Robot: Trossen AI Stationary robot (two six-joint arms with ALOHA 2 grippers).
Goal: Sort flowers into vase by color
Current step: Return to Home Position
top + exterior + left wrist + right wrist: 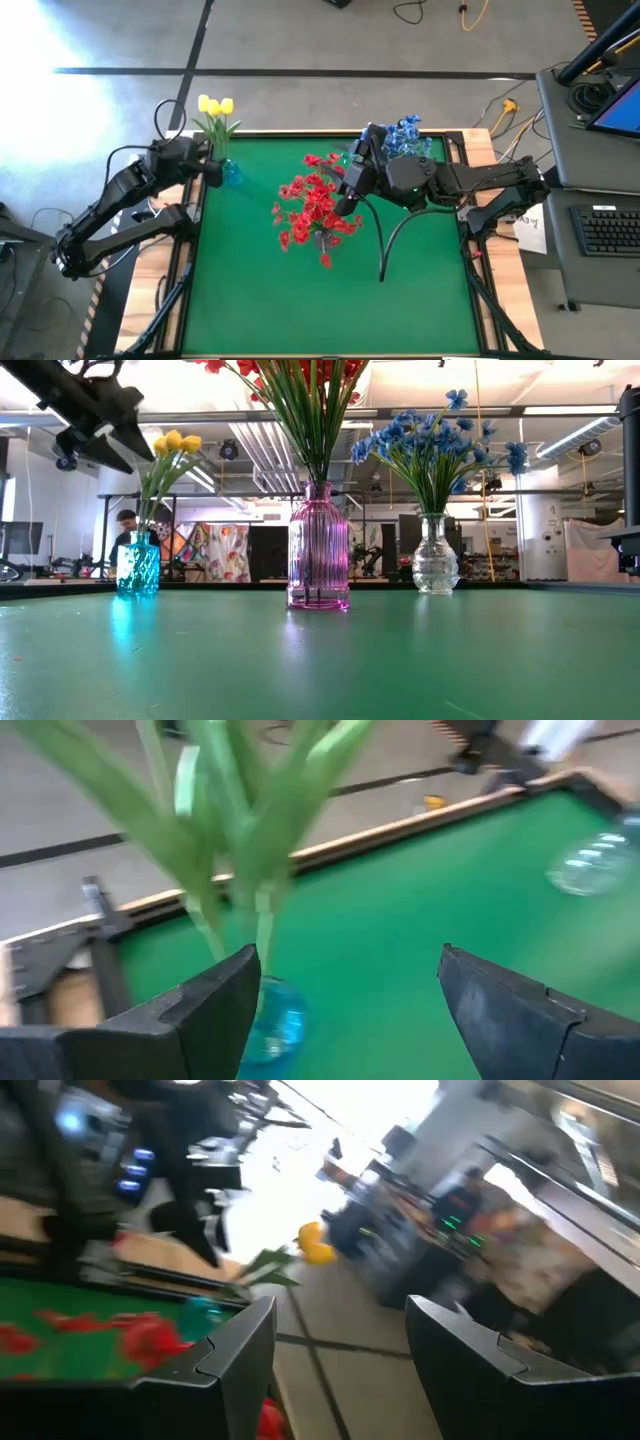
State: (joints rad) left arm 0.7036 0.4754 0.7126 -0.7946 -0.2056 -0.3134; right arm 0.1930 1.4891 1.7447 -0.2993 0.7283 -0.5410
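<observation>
Yellow flowers (215,105) stand in a small blue vase (231,173) at the table's far left; their green stems (235,850) rise from the vase mouth (275,1020). My left gripper (345,982) is open just beside those stems, with nothing between its fingers. It shows in the high view (212,168) and at the top left of the low view (100,420). Red flowers (315,205) fill a pink vase (318,550) at the middle. Blue flowers (405,135) stand in a clear vase (436,555) at the far right. My right gripper (340,1335) hangs open above the red flowers (343,185), pointing toward the table's left.
The green mat (260,300) has free room along its near half. A dark cable (385,250) curves down from the right arm over the mat. Beyond the table's right edge stands a desk with a keyboard (610,228). A person (125,530) shows in the room behind.
</observation>
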